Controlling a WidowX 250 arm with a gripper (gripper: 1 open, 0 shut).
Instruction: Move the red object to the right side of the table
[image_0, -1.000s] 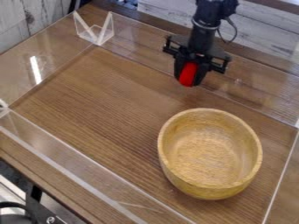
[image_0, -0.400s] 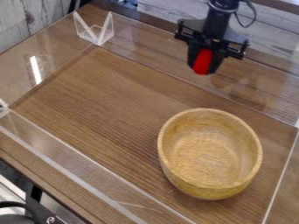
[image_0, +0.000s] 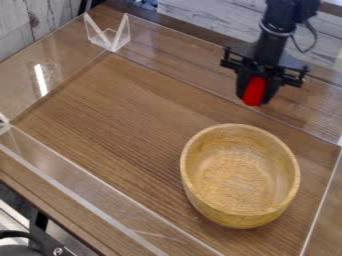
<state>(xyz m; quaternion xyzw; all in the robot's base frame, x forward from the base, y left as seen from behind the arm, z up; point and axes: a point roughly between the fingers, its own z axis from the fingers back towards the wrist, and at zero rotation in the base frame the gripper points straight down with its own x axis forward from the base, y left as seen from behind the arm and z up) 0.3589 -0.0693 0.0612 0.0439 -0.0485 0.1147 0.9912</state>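
The red object (image_0: 253, 91) is a small bright-red toy fruit held between the black fingers of my gripper (image_0: 254, 88), which is shut on it. It hangs just above the brown wood-grain table (image_0: 120, 120) at the back right, beyond the far rim of the wooden bowl. The black arm rises from the gripper toward the top right. The fruit's top is hidden by the fingers.
A round light-wood bowl (image_0: 241, 173) sits at the front right of the table. Low clear acrylic walls (image_0: 54, 165) edge the tabletop, with a clear bracket (image_0: 107, 32) at the back left corner.
The gripper has carried the red object to the right, from the table's back centre to the back right, dipping slightly lower at the end.
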